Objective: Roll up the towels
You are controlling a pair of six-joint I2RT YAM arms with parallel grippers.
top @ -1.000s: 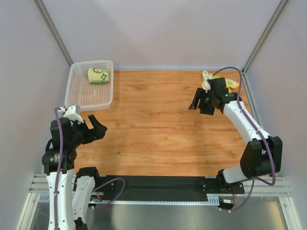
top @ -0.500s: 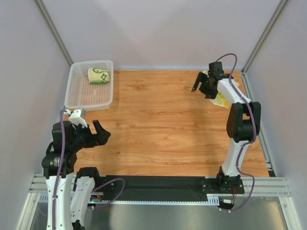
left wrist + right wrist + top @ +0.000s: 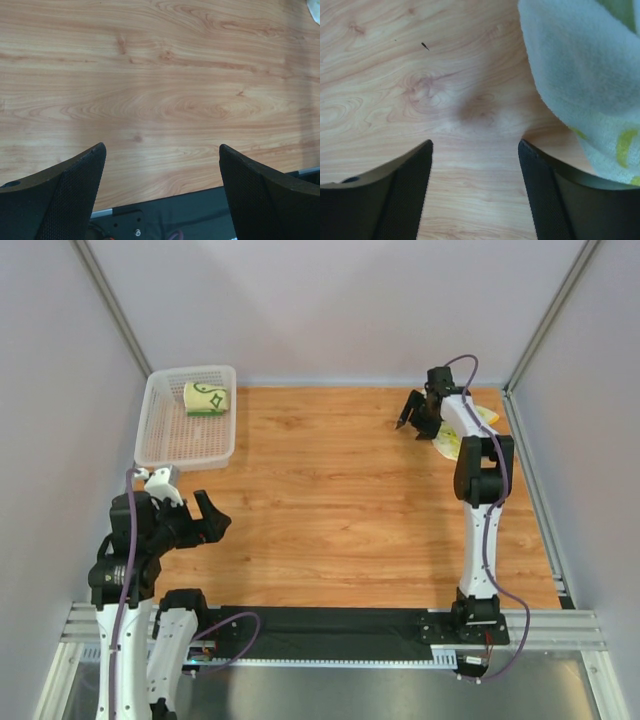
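Jaws of our right gripper (image 3: 475, 145) stand apart, empty, just beside the blotched towel (image 3: 580, 80) at the far right corner of the desk (image 3: 330, 500); left gripper (image 3: 162, 146) likewise released

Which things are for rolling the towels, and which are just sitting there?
For the job:
- green-line towel, rolled up
- yellow-green blotched towel, loose at the far right

Just there:
- white mesh basket
- wooden table

No legible text or markings
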